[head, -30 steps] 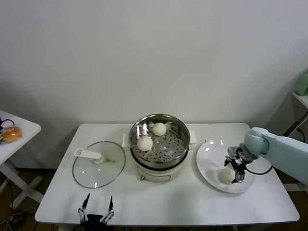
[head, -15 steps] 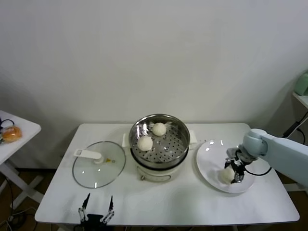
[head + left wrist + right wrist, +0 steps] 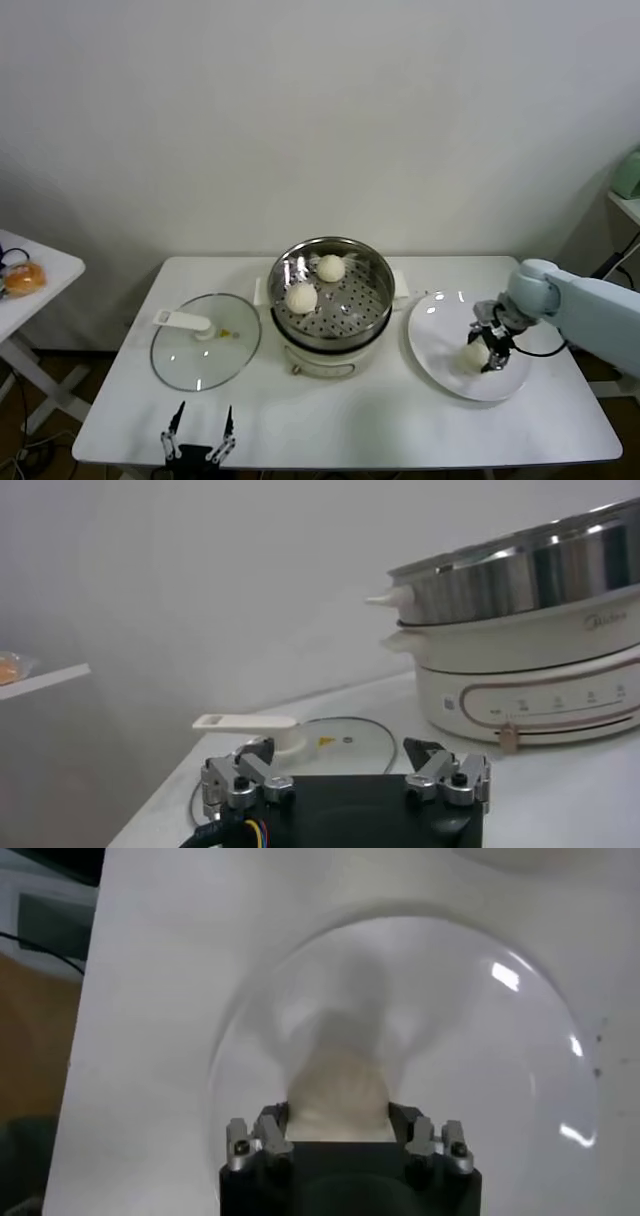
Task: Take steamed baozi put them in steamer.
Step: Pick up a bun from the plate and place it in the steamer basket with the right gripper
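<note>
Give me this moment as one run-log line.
right gripper: shut on baozi over plate | steamer: two buns inside | left gripper: open, parked at near table edge

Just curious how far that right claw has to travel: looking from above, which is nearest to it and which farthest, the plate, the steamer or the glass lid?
From the right gripper:
1. Plate, directly beneath it, table's right.
2. Steamer, centre.
3. Glass lid, left.

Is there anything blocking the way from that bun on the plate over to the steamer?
Nothing visible. The right gripper is shut on the baozi on the plate; the steamer stands open, its glass lid lying on the far side.
</note>
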`<control>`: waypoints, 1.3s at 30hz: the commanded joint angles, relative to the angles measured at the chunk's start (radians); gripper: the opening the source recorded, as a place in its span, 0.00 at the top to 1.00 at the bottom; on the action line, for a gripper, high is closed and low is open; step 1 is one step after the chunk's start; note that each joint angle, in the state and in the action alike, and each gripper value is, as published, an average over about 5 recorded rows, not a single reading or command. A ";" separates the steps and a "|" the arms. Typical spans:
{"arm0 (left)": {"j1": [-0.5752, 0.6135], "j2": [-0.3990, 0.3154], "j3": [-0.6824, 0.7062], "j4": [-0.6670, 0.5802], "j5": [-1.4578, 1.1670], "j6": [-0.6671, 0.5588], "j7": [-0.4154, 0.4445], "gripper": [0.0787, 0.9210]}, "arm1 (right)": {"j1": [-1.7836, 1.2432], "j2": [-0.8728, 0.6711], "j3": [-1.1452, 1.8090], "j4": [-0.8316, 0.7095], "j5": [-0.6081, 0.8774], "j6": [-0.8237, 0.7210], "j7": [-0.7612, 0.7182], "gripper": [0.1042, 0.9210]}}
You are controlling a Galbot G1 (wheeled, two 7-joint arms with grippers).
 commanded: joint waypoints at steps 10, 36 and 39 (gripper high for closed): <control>-0.008 -0.009 -0.002 0.009 -0.001 0.006 0.002 0.12 | 0.653 0.115 -0.328 0.123 0.171 0.196 -0.052 0.31; -0.005 -0.014 -0.003 -0.008 -0.001 0.005 -0.001 0.12 | 0.613 0.488 -0.256 0.282 -0.044 0.431 0.038 0.31; -0.004 -0.014 -0.004 -0.010 -0.002 0.005 -0.001 0.12 | 0.575 0.512 -0.259 0.256 -0.094 0.452 0.048 0.31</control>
